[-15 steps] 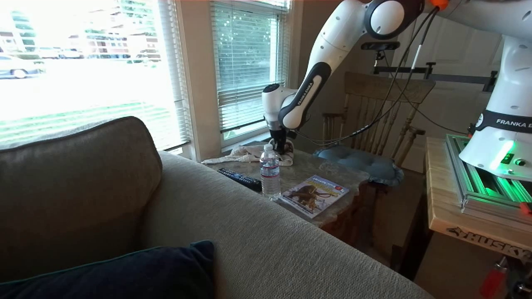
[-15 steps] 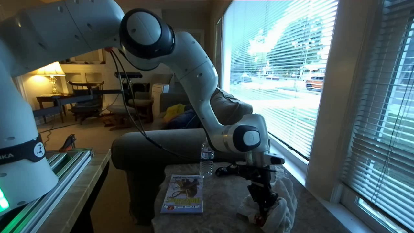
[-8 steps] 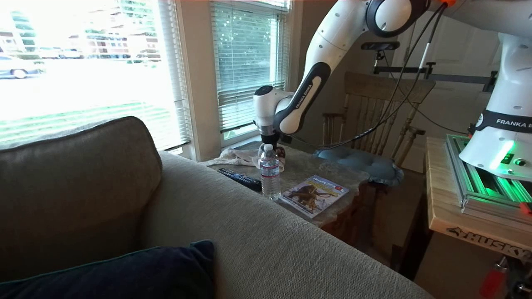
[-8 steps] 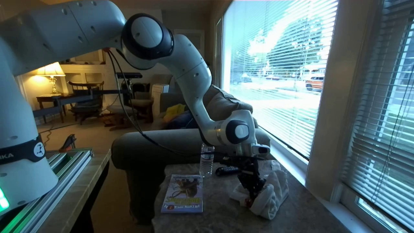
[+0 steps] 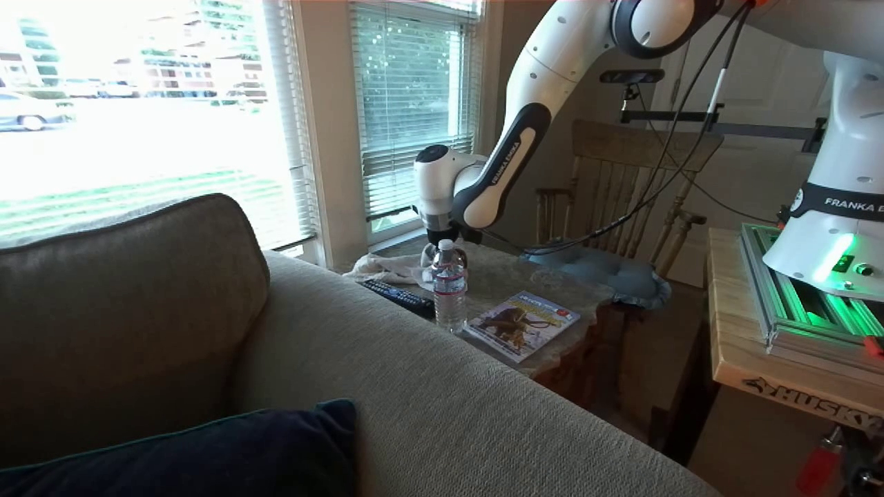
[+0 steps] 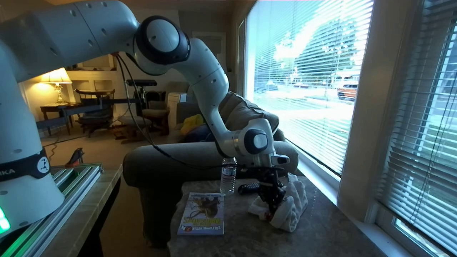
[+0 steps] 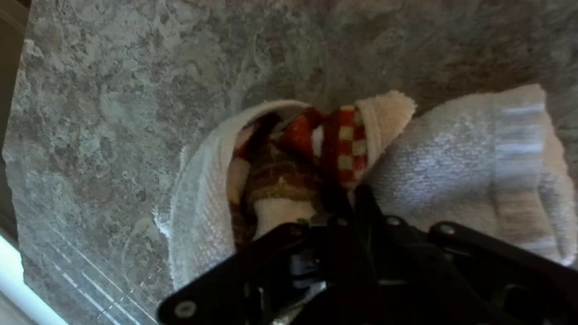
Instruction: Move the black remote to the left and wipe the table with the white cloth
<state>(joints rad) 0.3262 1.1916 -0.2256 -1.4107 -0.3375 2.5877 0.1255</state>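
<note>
The white cloth (image 6: 293, 210) lies bunched on the table (image 6: 242, 242), a fold pinched in the gripper (image 7: 349, 194), probably so the slack drags along as a wiping pad. In an exterior view the black remote (image 5: 397, 295) rests left of the bottle (image 5: 450, 293), near the sofa (image 5: 359, 359), presumably placed to leave wiping room.
</note>
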